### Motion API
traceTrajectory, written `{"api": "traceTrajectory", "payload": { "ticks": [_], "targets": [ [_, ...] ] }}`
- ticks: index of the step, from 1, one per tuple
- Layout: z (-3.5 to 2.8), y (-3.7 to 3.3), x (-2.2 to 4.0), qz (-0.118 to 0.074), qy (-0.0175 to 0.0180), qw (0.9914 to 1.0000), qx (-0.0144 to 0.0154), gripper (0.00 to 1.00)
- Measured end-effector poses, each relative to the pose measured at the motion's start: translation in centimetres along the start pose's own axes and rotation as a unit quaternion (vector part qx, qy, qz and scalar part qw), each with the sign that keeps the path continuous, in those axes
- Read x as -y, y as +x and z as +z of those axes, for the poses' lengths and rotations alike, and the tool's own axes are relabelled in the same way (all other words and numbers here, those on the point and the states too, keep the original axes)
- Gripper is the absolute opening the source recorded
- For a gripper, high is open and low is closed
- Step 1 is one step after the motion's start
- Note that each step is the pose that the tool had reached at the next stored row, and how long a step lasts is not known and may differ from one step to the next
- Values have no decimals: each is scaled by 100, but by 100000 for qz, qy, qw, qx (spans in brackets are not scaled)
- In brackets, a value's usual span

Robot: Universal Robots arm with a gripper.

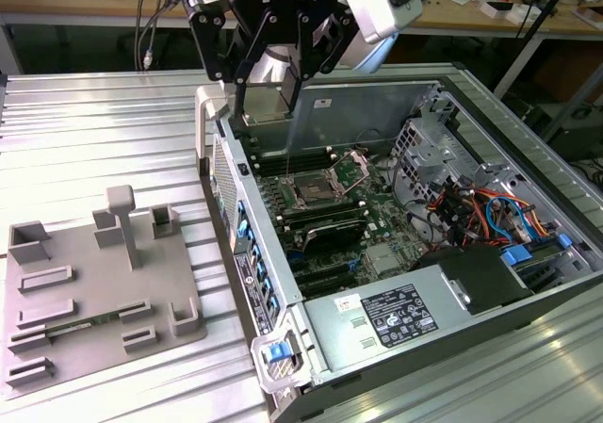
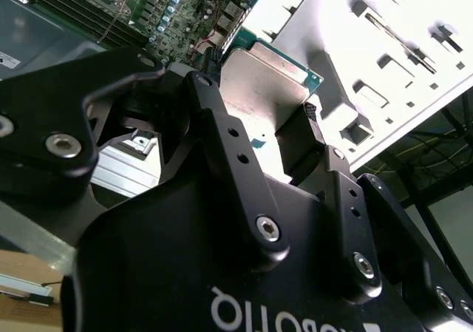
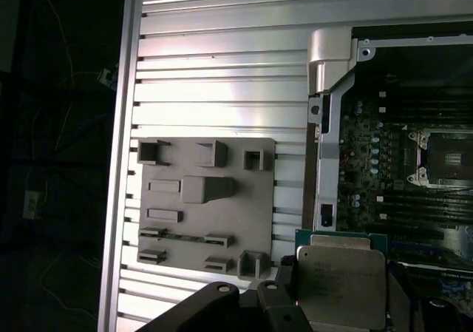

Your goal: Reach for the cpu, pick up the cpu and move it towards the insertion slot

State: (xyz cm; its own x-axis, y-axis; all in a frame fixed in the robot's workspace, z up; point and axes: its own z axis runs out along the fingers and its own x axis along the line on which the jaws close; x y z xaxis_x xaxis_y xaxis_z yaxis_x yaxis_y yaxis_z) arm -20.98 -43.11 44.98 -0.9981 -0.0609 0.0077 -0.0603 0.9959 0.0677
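Gripper: the black gripper (image 1: pixel 268 98) hangs above the rear wall of the open computer case (image 1: pixel 528 291), its fingers (image 2: pixel 299 143) closed onto two opposite edges of the cpu (image 2: pixel 266 80).
Cpu: held flat between the fingers, silvery top plate and thin green rim visible in both wrist views (image 3: pixel 341 276); lifted clear of the table (image 1: pixel 85 131).
Insertion slot: the square socket (image 1: pixel 311 194) on the green motherboard (image 1: pixel 377 225), dark centre with its silver frame; it lies below and well apart from the held cpu, toward the case interior.
Grey fixture: the plastic fixture (image 1: pixel 94 286) lies on the ribbed table at the exterior view's left, apart from the gripper.
Edges: the case's metal walls rise around the motherboard; black memory slots (image 1: pixel 325 230) run beside the socket.
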Motion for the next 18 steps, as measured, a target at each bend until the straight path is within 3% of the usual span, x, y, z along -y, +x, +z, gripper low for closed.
{"api": "traceTrajectory", "payload": {
  "ticks": [18],
  "targets": [
    [-2, -103, 6, 0, 2, 100000, -2, 55]
  ]
}}
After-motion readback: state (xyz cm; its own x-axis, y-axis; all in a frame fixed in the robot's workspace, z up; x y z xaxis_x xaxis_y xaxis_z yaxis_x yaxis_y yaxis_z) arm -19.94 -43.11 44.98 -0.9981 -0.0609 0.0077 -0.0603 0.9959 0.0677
